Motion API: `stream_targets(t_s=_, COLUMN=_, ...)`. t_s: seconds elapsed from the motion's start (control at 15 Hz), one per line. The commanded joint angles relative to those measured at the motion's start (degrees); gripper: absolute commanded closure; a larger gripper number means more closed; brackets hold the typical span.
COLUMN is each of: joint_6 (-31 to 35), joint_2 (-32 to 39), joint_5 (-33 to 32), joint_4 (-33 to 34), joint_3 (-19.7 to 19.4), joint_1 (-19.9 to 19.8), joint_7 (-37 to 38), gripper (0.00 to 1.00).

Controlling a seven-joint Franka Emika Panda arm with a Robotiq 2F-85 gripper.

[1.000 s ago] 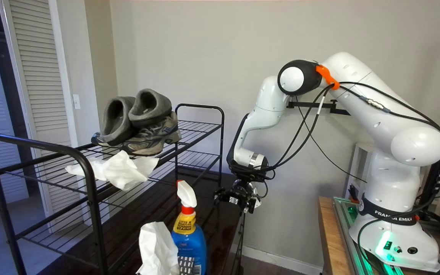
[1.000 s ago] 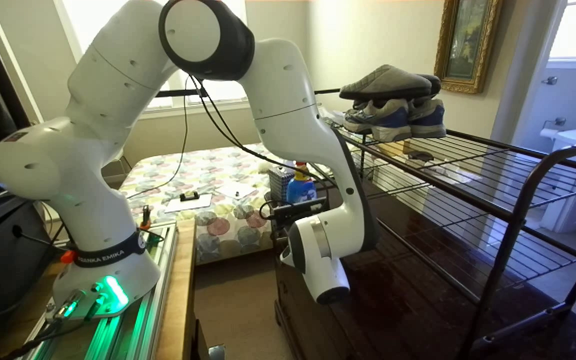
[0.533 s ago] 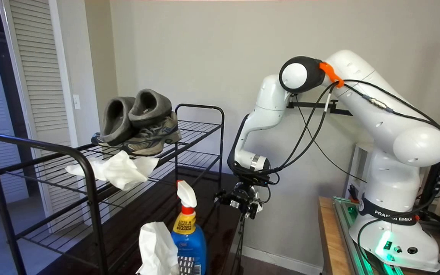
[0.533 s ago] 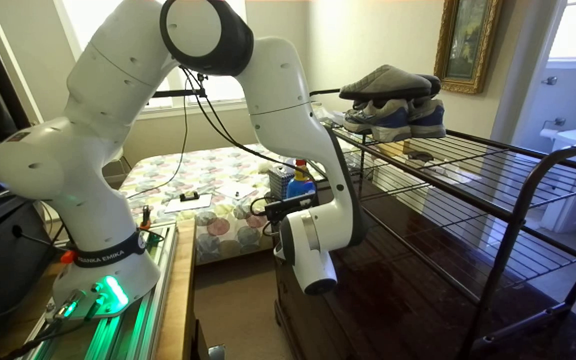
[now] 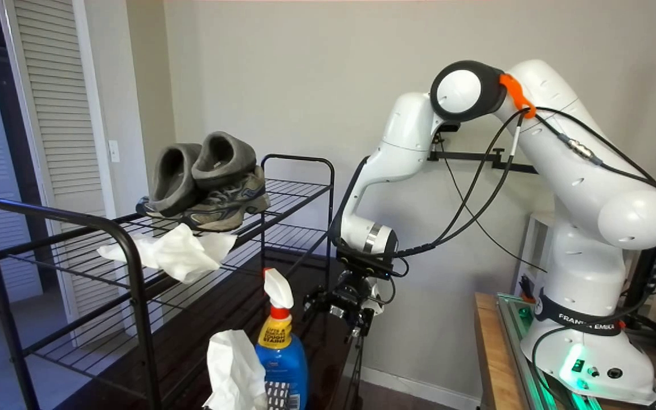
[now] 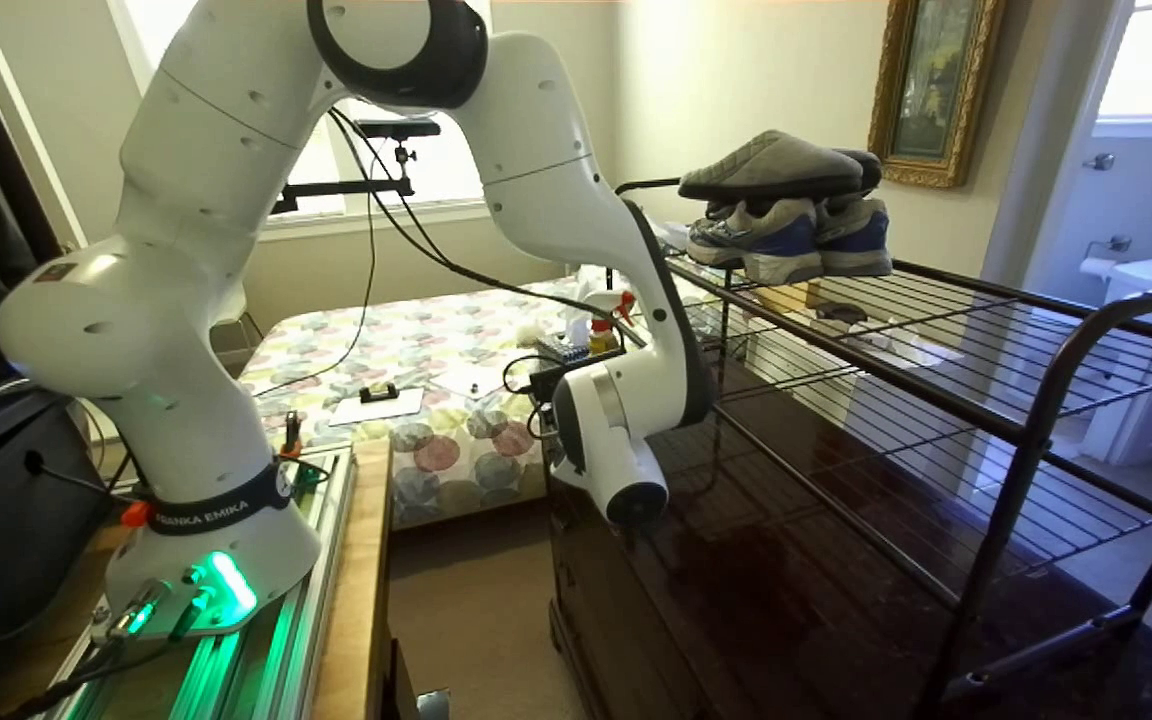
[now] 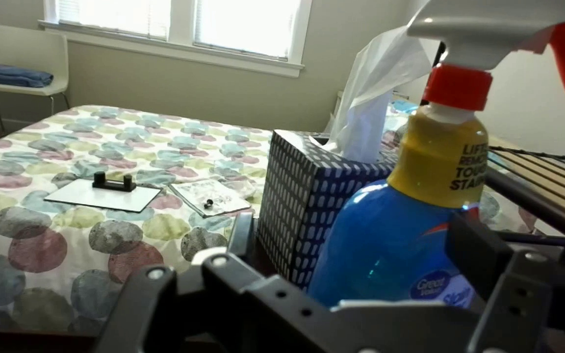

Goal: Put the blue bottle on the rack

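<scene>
The blue bottle, with a yellow collar label and white-and-red trigger head, stands upright on the dark dresser beneath the rack. In an exterior view my arm covers most of the bottle, though its yellow label shows. My gripper is open and some way from the bottle, over the dresser. Seen from the wrist, the bottle fills the right half, beyond the spread fingers of the gripper; the right finger overlaps its side in the picture. Nothing is held.
A patterned tissue box stands right beside the bottle. Grey slippers rest on sneakers on the rack's top shelf, near a crumpled white tissue. A bed lies beyond the dresser.
My gripper has moved toward the bottle and looks larger and slightly lower beside it; the elbow has risen and drawn back. The bottle, the box and the shoes have stayed put.
</scene>
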Motion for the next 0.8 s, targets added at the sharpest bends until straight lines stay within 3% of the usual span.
stream_targets(t_s=0.0, joint_6=4.4, joint_2=-3.7, joint_5=0.8, joint_4=-1.1, joint_3=0.2, joint_1=1.0, joint_7=5.2, gripper=0.0)
stream_targets(t_s=0.07, joint_6=2.5, joint_2=-1.5, joint_5=0.4, joint_4=0.1, joint_3=0.7, joint_1=-0.1, joint_7=2.4, gripper=0.0)
stream_targets(t_s=0.27, joint_6=2.5, joint_2=-1.8, joint_5=0.9, joint_4=0.1, joint_3=1.1, joint_1=-0.4, joint_7=3.4, gripper=0.0)
stream_targets(t_s=0.73, joint_6=-0.8, joint_2=0.1, joint_5=10.4, joint_4=-0.3, joint_3=3.1, joint_1=-2.9, joint_7=4.2, gripper=0.0)
